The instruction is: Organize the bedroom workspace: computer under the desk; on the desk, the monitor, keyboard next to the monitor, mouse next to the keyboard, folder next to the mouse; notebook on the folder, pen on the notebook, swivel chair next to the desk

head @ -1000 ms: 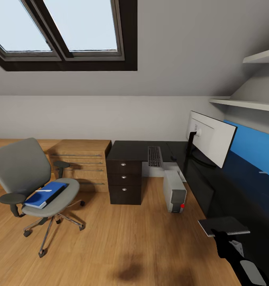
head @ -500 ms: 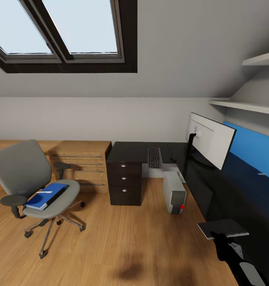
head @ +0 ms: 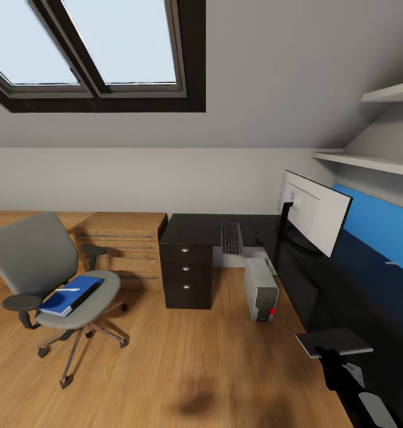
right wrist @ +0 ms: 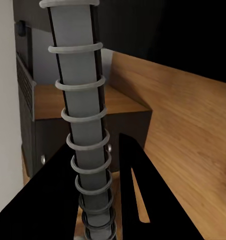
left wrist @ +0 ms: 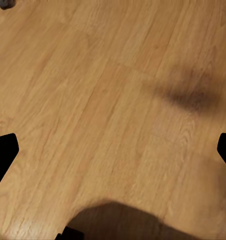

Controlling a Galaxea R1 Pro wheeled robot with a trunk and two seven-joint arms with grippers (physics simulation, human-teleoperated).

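The grey swivel chair [head: 44, 261] stands at the left, apart from the desk. On its seat lies the blue folder [head: 69, 295] with a thin white pen-like sliver [head: 67, 289] on top. The black desk [head: 195, 227] carries the keyboard [head: 231, 236] and the monitor [head: 315, 217]. A small dark shape [head: 259, 241] beside the keyboard is too small to identify; the mouse cannot be made out. The grey computer [head: 261, 289] sits on the floor at the desk's edge. My right gripper [head: 334, 361] [right wrist: 98, 145] is shut on the spiral notebook [head: 335, 340] [right wrist: 78, 100]. My left gripper [left wrist: 113, 150] hangs open over bare floor.
A low oak chest [head: 123, 245] stands between the chair and the desk's drawer unit [head: 186, 276]. White shelves [head: 368, 160] and a blue wall panel [head: 380, 223] run above the desk's right wing. Wooden floor [head: 183, 356] stretches between chair and desk.
The whole picture has drifted slightly, so the camera moved. The notebook stays in my right gripper, and nothing else has shifted.
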